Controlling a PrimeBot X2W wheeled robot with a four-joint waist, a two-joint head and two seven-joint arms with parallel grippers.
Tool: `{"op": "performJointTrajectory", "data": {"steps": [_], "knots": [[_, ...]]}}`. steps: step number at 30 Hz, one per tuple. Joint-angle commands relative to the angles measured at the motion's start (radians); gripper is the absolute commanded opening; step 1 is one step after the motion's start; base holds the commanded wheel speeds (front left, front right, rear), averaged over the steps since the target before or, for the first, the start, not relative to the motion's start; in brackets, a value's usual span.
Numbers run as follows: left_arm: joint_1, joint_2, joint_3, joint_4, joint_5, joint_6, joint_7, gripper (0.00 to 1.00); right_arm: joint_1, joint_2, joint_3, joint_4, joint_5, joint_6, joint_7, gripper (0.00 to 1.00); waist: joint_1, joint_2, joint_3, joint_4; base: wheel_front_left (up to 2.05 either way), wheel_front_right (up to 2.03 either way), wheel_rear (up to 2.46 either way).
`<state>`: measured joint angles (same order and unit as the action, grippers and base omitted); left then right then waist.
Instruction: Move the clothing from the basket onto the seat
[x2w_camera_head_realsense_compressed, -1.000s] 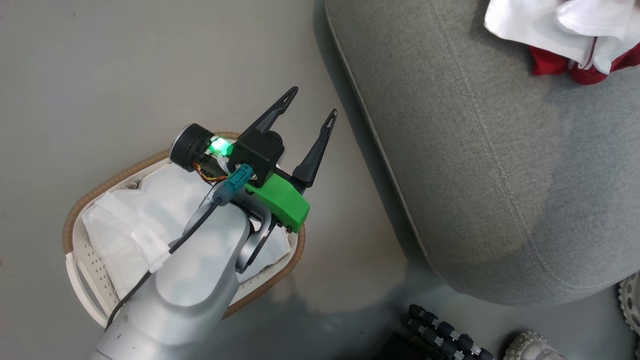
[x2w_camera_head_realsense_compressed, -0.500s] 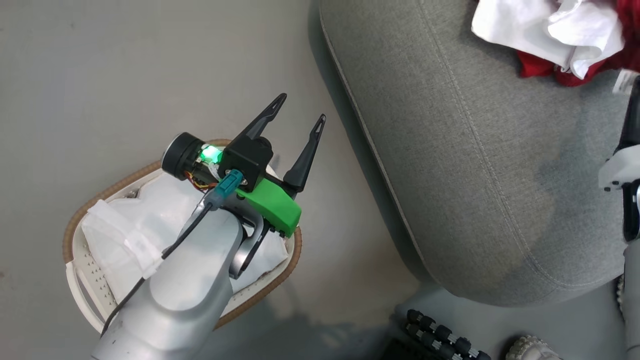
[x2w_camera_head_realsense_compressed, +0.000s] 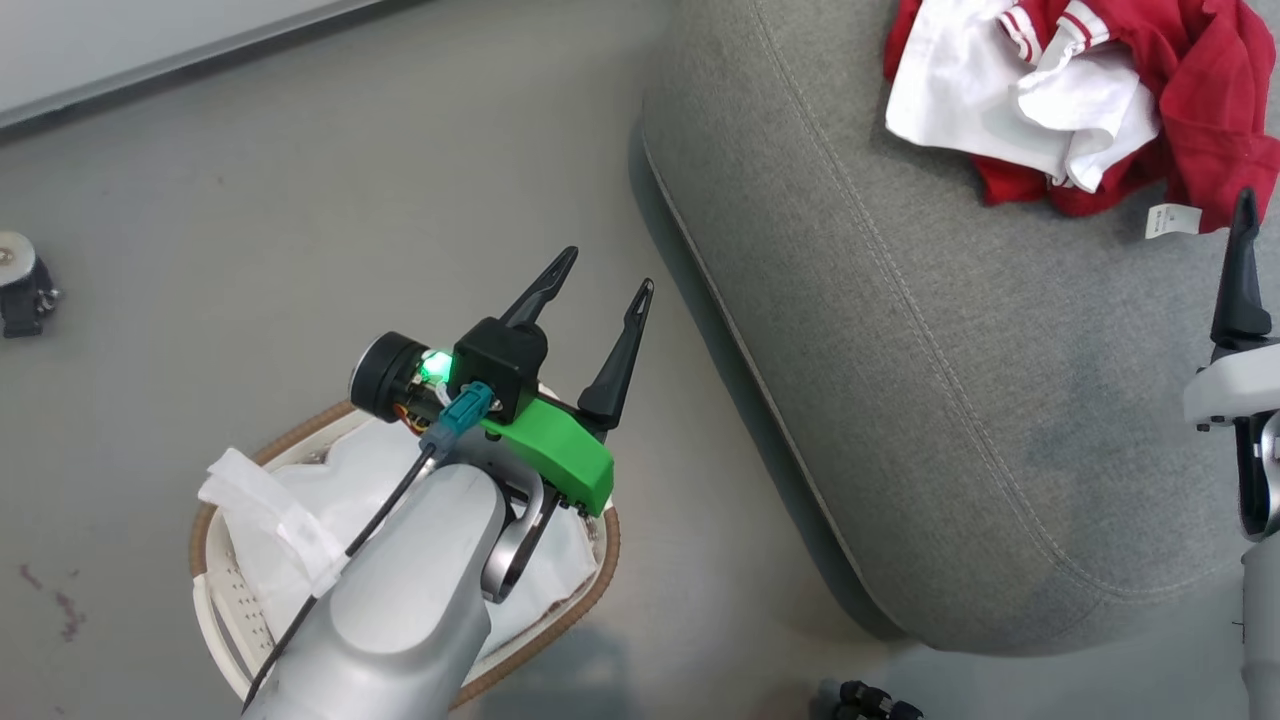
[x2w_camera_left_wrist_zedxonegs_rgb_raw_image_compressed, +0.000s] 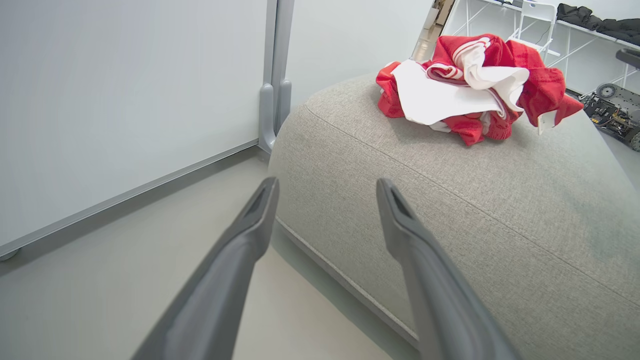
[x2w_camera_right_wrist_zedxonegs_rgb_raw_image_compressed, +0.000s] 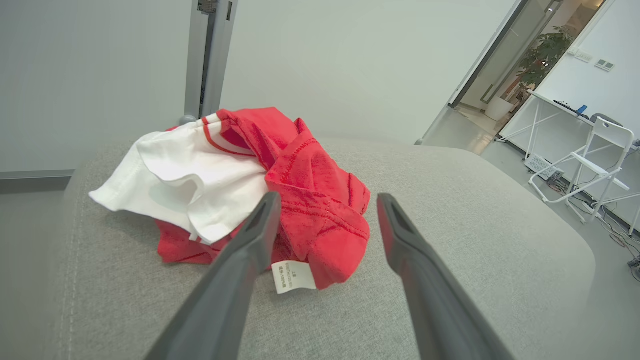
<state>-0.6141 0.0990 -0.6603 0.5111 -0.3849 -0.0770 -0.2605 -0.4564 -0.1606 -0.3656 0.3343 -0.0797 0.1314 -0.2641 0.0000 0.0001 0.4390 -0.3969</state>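
Right pincer (x2w_camera_right_wrist_zedxonegs_rgb_raw_image_compressed: 328, 199): jaws spread wide, nothing held. It hangs over the seat (x2w_camera_head_realsense_compressed: 950, 350), and in the right wrist view the clothing (x2w_camera_right_wrist_zedxonegs_rgb_raw_image_compressed: 310, 210) lies just past the fingertips. I cannot tell whether the tips touch the fabric.

Left pincer (x2w_camera_head_realsense_compressed: 610, 270): jaws wide apart, empty, held over the floor (x2w_camera_head_realsense_compressed: 300, 230) between the basket (x2w_camera_head_realsense_compressed: 600, 560) and the near edge of the seat.

Clothing: one crumpled red-and-white heap on the seat's far part, well apart from the basket. A white label (x2w_camera_right_wrist_zedxonegs_rgb_raw_image_compressed: 292, 276) hangs off its near edge.

Basket: stands on the floor beside the seat. I see the white liner (x2w_camera_head_realsense_compressed: 330, 490) inside. My left forearm (x2w_camera_head_realsense_compressed: 410, 600) covers much of its inside in the head view, so that part is hidden.

Surroundings: a small castor-like object (x2w_camera_head_realsense_compressed: 20, 285) sits on the floor at far left. A grey wall panel (x2w_camera_left_wrist_zedxonegs_rgb_raw_image_compressed: 125, 100) stands behind the seat. A white folding chair (x2w_camera_right_wrist_zedxonegs_rgb_raw_image_compressed: 595, 150) stands off to the right.
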Motion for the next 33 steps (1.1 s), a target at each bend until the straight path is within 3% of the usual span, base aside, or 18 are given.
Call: {"op": "performJointTrajectory", "data": {"steps": [1,10,19,33], "knots": [[0.017,-0.005,0.010,0.002,-0.011,0.005,-0.005,1.00,0.017,-0.010,0.017,-0.015,0.010,-0.001,0.000,1.00,0.0000,-0.0001,-0.061,0.042,0.00,0.00,0.00],[0.085,-0.014,0.116,-0.036,0.016,0.022,-0.005,1.00,-0.023,-0.011,0.155,-0.053,0.064,-0.001,0.000,1.00,0.0000,-0.0001,-0.143,0.162,0.00,0.00,0.00],[0.168,-0.029,0.236,-0.071,0.066,0.033,-0.005,1.00,0.020,0.038,0.229,-0.023,0.100,-0.001,0.000,1.00,0.0000,-0.0001,-0.206,0.287,0.00,0.00,0.00],[0.361,-0.036,0.470,-0.071,0.150,0.036,-0.004,1.00,0.138,0.094,0.306,0.046,0.106,-0.001,0.000,1.00,0.0000,-0.0001,-0.308,0.343,0.00,0.00,0.00]]}}
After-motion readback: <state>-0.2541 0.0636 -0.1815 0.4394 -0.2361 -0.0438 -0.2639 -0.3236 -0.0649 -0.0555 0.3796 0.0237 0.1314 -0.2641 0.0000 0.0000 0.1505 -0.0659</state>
